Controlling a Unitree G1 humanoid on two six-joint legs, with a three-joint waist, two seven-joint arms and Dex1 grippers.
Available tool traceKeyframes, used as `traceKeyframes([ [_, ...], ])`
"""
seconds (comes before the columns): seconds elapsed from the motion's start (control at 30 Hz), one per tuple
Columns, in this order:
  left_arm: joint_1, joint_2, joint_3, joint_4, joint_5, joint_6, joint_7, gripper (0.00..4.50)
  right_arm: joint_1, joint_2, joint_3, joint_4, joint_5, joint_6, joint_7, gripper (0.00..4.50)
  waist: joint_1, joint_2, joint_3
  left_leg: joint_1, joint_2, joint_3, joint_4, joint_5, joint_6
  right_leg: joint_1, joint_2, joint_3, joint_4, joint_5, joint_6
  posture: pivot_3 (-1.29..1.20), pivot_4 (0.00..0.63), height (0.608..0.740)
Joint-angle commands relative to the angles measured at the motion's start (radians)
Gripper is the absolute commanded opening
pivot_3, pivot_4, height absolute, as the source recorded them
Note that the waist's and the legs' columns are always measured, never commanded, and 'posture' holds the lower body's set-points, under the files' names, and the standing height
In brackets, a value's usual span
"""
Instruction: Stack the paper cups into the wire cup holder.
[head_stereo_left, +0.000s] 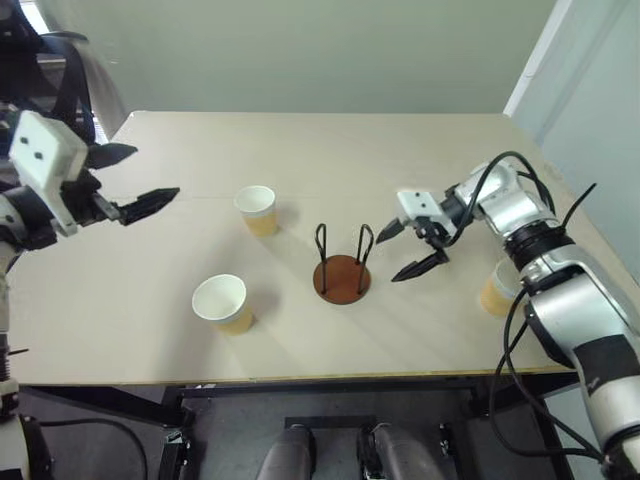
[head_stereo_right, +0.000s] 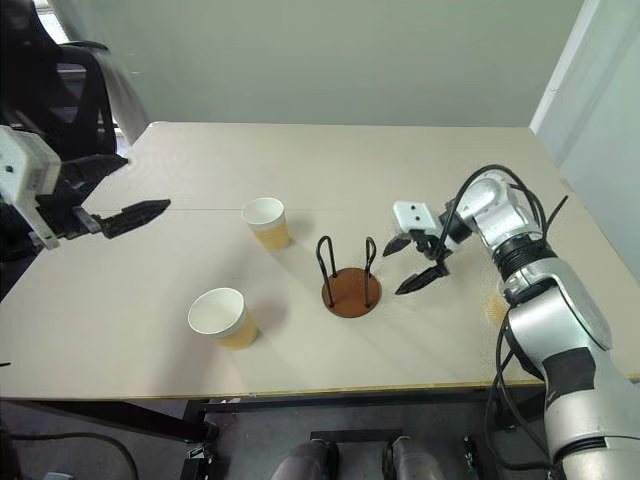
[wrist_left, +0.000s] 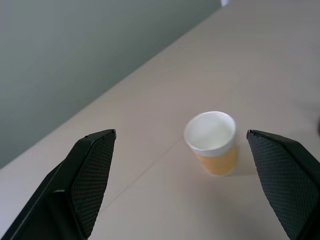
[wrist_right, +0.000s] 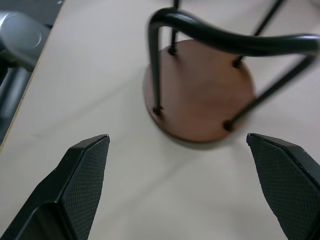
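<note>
Three paper cups stand upright on the table (head_stereo_left: 420, 150) and none is in the wire cup holder (head_stereo_left: 342, 272), whose brown disc is bare between its two black loops. Taking the holder as the clock's centre in the head views, one cup (head_stereo_left: 257, 210) sits at about ten o'clock, a second cup (head_stereo_left: 222, 303) at about eight o'clock near the front edge, and a third cup (head_stereo_left: 496, 290) at about three o'clock, partly hidden behind the right forearm. All three look empty.

Both pincers are spread wide and hold nothing. The right pincer (head_stereo_left: 412, 248) hovers just beside the holder at three o'clock, tilted down toward its base. The left pincer (head_stereo_left: 138, 180) hangs well out at about ten o'clock, aimed at the far cup.

My worry is the right arm: its elbow sits close to the third cup and could knock it over or off the table. A low fingertip could also snag a wire loop and drag the light holder.
</note>
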Motion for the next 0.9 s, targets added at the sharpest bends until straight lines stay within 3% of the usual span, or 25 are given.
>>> traceKeyframes([
  [0.03, -0.061, -0.009, 0.002, -0.002, -0.068, 0.046, -0.046, 4.5, -0.07, -0.038, -0.071, -0.017, 0.004, 0.054, 0.004, 4.47, 0.0, 0.0, 0.0, 0.0, 0.0, 0.0, 0.0, 0.0, 0.0, 0.0, 0.0, 0.0, 0.0, 0.0, 0.0, 0.0, 0.15, 0.74],
  [0.33, -0.132, -0.04, -0.067, -0.032, -0.196, 0.183, -0.214, 4.5, -0.076, -0.186, -0.09, -0.175, 0.026, 0.171, 0.004, 4.47, 0.003, 0.0, 0.0, -0.001, 0.0, 0.0, 0.0, -0.001, 0.001, 0.0, 0.0, 0.0, -0.001, 0.001, 0.001, 0.0, 0.15, 0.74],
  [0.57, -0.16, 0.035, -0.182, 0.013, -0.163, 0.174, -0.479, 4.5, 0.041, -0.433, 0.018, -0.373, 0.007, 0.136, 0.004, 4.47, 0.008, 0.0, 0.0, -0.001, 0.0, 0.0, 0.0, 0.0, 0.002, 0.0, 0.0, 0.0, -0.001, 0.0, 0.002, 0.0, 0.15, 0.74],
  [0.83, -0.278, -0.001, -0.246, 0.136, -0.099, 0.116, -0.527, 4.5, 0.129, -0.672, 0.115, -0.638, 0.173, 0.251, 0.004, 4.47, 0.004, 0.001, 0.001, -0.001, 0.0, 0.001, 0.001, 0.004, 0.007, 0.001, 0.0, 0.0, -0.001, -0.001, 0.005, 0.0, 0.15, 0.74],
  [0.9, -0.287, -0.013, -0.252, 0.172, -0.081, 0.088, -0.54, 4.5, 0.15, -0.714, 0.119, -0.688, 0.205, 0.275, 0.004, 4.47, 0.001, 0.001, 0.001, -0.001, 0.0, 0.001, 0.001, 0.01, 0.017, 0.003, 0.0, 0.0, -0.001, -0.004, 0.007, 0.0, 0.15, 0.74],
])
